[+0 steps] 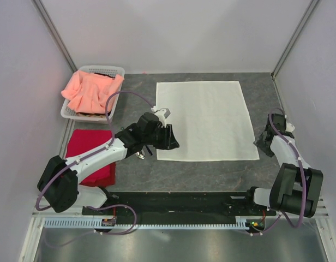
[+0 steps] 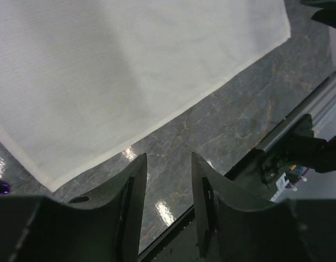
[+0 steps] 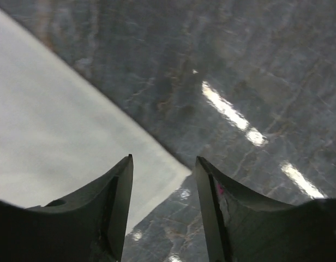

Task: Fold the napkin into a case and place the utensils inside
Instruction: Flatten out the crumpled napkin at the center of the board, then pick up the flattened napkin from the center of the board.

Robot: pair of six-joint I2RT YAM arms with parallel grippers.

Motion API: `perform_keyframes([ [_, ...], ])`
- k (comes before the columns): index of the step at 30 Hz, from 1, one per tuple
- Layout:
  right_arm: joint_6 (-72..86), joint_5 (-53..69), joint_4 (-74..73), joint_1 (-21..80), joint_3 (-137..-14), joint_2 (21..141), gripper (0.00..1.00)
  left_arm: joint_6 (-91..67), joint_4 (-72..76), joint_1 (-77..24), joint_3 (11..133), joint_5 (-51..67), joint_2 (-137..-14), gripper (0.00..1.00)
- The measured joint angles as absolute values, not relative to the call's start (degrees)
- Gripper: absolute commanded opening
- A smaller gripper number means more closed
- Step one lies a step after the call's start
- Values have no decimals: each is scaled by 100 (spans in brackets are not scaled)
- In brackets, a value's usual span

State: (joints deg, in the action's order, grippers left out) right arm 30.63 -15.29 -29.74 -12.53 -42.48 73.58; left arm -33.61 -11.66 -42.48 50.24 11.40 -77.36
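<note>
Both arms are pretty much twins: the left arm (image 1: 97,155) at lower left and the right arm (image 1: 285,150) at lower right have white links between chunky black joint housings. Purple cables (image 1: 124,94) loop off each one. The left claw (image 2: 169,161) and right claw (image 3: 163,161) are matte black with tapered blades, and the right one has a tiny pink speck (image 3: 219,189) on its inner face.

One napkin (image 1: 205,120) counted, centre. One red cloth (image 1: 89,147), left. One pink cloth (image 1: 89,91) and one white basket (image 1: 102,69), upper left. Two grippers counted: left gripper (image 2: 169,158), right gripper (image 3: 163,159).
</note>
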Motion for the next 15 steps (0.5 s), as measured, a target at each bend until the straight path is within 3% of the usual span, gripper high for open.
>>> perform_keyframes([
  [6,3118,-1470,-3251,-1737,-4158,7717,43,-3358,-1142,-4250,5022,1610,-7531,45],
  [15,3181,-1120,-3256,-1737,-4141,7885,43,-3358,-1081,-4250,4960,1905,-7387,45],
])
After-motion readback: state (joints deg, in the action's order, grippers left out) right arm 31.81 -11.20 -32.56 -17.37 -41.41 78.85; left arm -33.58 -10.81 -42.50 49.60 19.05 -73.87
